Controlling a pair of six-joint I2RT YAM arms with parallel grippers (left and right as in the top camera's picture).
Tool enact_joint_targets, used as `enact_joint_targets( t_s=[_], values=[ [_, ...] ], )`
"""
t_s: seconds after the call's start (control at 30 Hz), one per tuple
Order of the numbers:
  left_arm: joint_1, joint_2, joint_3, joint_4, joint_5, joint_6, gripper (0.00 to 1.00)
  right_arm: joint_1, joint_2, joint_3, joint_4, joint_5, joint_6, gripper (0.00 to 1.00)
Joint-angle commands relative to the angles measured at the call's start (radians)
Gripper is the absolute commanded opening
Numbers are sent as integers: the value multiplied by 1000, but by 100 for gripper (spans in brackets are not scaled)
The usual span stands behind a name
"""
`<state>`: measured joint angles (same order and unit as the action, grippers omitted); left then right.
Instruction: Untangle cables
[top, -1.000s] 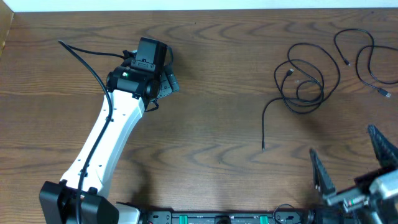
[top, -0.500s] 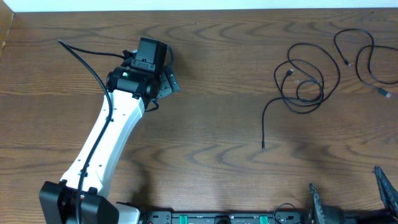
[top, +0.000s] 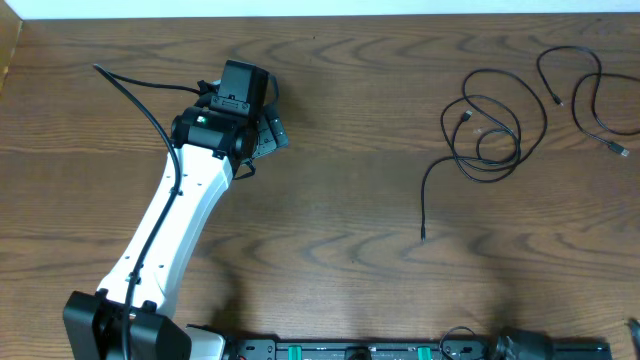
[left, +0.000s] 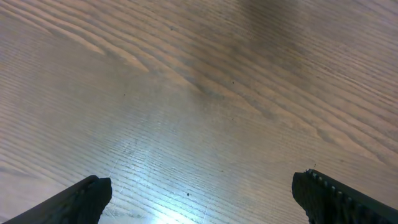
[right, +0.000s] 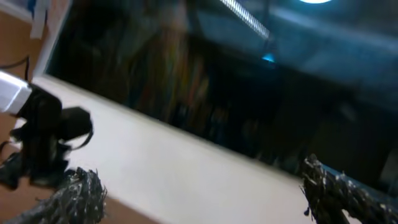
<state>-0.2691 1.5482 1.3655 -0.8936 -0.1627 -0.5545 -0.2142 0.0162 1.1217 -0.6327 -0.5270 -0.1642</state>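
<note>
1. Right gripper (right: 205, 202): it sits at the near table edge and is almost out of the overhead view. Its wrist camera looks off the table into a dark, blurred room. The fingertips (right: 74, 196) show at the lower corners of that view, spread wide and empty.
2. Left arm (top: 170, 220): it reaches from the near left corner across the table (top: 340, 200) toward the far left-centre.
3. Left gripper (left: 202, 199): it hangs over bare wood with its jaws wide apart, holding nothing.
4. Looped cable (top: 485, 130): this black cable lies on the right half of the table, coiled in overlapping loops. A tail runs toward the near side and ends in a small plug (top: 423, 236).
5. Second cable (top: 590, 95): also black, it lies farther right, near the far right corner, in loose curves. One end lies just beside the loops of the looped cable, and I cannot tell whether they touch. Both cables are well apart from either gripper.
</note>
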Motion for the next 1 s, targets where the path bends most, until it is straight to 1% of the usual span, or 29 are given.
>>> enact_joint_targets(
  t_s=[0.0,0.07,0.27,0.37,0.47,0.5,0.6,0.7,0.9,0.97],
  values=[
    [4,-13,7,-3,-3,-12,100,5,-9,2,58,5,-77,99],
    [4,-13,7,-3,-3,-12,100,5,-9,-13,114,11,-88,99],
    [4,-13,7,-3,-3,-12,100,5,-9,-81,202,55,-88,99],
    [4,-13,7,-3,-3,-12,100,5,-9,-112,200,77,-77,99],
    [4,-13,7,-3,-3,-12,100,5,-9,-149,169,80,1,99],
    [4,-13,7,-3,-3,-12,100,5,-9,-192,166,80,74,99],
    [4,-13,7,-3,-3,-12,100,5,-8,-271,167,81,155,99],
    [4,-13,7,-3,-3,-12,100,5,-7,-413,184,121,266,99],
    [4,-13,7,-3,-3,-12,100,5,-7,-554,229,115,279,99],
    [4,-13,7,-3,-3,-12,100,5,-7,-604,254,170,280,99]
  ],
)
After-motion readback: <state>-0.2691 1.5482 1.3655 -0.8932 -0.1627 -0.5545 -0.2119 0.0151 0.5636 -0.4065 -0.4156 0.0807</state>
